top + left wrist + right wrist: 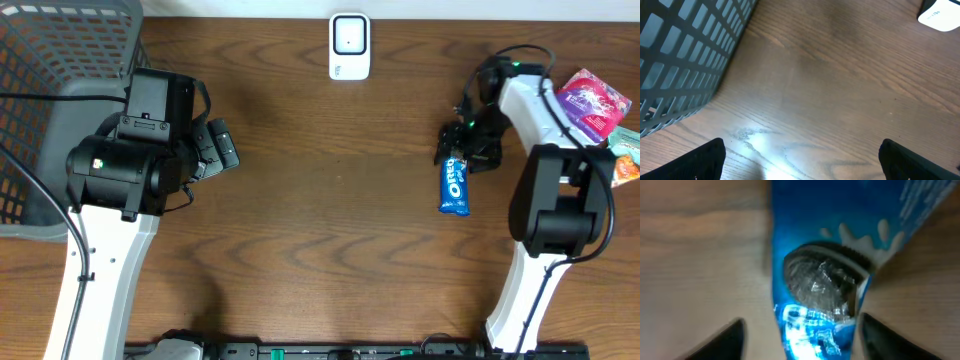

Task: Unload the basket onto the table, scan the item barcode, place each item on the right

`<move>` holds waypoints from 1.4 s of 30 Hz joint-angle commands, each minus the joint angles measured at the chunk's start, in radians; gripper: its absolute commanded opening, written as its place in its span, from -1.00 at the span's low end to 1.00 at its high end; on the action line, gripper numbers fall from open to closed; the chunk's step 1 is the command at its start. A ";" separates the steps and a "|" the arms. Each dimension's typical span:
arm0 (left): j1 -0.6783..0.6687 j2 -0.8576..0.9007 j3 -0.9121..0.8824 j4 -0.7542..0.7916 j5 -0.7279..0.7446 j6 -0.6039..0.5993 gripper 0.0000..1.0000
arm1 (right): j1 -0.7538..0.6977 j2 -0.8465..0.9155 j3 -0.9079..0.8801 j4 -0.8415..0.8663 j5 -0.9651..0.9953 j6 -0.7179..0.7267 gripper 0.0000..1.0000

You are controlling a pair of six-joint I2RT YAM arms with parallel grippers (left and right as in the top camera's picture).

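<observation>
Oreo packet [454,187]: blue, lying flat on the table [320,230] right of centre, well apart from the white scanner [349,45] at the far edge. Right gripper [800,332]: low over the packet's far end, jaws spread to either side of it, one finger [732,339] clear of the wrapper. Left gripper [800,162]: jaws wide apart, holding nothing, over bare wood just beside the grey basket [60,60]; other snack packets [596,104] lie at the right edge.

white arm links [100,285], black joint housings [115,172] and cables [522,50], left gripper [802,157] and right gripper [802,340] black
</observation>
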 commanded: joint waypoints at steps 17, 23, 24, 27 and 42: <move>0.003 -0.008 0.006 -0.003 -0.017 0.006 0.96 | 0.060 -0.012 -0.081 0.197 0.018 0.080 -0.98; 0.003 -0.008 0.006 -0.003 -0.017 0.006 0.96 | 0.151 -0.012 0.117 0.150 0.020 0.054 -0.98; 0.003 -0.008 0.006 -0.003 -0.017 0.006 0.96 | 0.168 -0.012 0.156 0.145 0.022 0.055 -0.98; 0.003 -0.008 0.006 -0.003 -0.017 0.006 0.96 | 0.220 -0.012 0.269 0.161 0.022 0.053 -0.98; 0.003 -0.008 0.006 -0.003 -0.017 0.006 0.96 | 0.310 -0.012 0.430 0.410 -0.099 0.230 -0.98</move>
